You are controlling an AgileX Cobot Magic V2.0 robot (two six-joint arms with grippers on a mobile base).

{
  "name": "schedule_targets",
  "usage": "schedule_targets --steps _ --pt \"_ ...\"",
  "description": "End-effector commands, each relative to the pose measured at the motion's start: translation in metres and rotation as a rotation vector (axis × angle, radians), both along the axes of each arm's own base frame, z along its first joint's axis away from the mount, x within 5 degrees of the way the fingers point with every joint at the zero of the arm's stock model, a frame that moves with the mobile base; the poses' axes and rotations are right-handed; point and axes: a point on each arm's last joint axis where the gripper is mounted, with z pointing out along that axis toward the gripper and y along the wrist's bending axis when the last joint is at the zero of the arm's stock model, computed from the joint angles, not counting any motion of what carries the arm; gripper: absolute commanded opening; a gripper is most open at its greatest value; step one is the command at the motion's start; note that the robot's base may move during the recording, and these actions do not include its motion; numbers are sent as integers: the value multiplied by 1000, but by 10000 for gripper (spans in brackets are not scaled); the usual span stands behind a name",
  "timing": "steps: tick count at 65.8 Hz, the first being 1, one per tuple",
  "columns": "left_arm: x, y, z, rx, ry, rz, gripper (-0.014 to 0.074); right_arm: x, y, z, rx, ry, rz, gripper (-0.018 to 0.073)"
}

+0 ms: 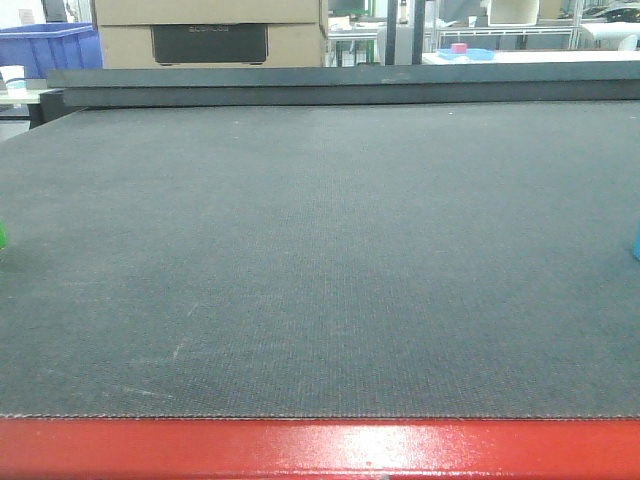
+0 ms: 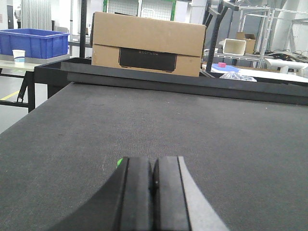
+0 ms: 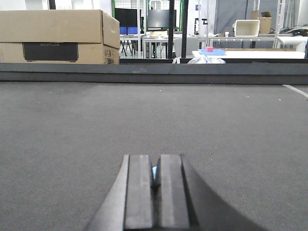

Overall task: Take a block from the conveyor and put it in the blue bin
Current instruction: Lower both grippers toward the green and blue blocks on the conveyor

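The conveyor [image 1: 320, 260] is a wide dark grey woven belt with a glossy red frame edge [image 1: 320, 450] at the front. Only parts of a green block and a blue block show on the belt. My left gripper [image 2: 153, 161] is low over the belt with its jaws pressed together and a bit of the green block showing behind its left fingertip. My right gripper [image 3: 155, 161] is also low over the belt, jaws together, with a thin blue sliver between the tips. In the front view only a green bit [image 1: 2, 235] at the left edge and a blue bit [image 1: 636, 242] at the right edge show. The blue bin [image 2: 33, 42] stands on a table at the far left.
A dark rail [image 1: 340, 85] runs along the belt's far side. A cardboard box [image 2: 147, 43] stands behind it. A paper cup [image 2: 19, 55] sits by the bin. Tables and racks with a blue tray holding a pink item [image 3: 210, 49] stand at the back right.
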Motion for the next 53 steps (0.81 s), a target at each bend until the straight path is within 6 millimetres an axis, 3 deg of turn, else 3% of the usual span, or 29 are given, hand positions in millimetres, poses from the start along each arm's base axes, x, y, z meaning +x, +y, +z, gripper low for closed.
schedule_targets --steps 1,53 --pt "-1 0 2 -10 -22 6 -111 0 0 2 -2 -21 -7 -162" --pt "-1 0 4 -9 -43 6 -111 -1 -1 7 3 -79 -8 -162"
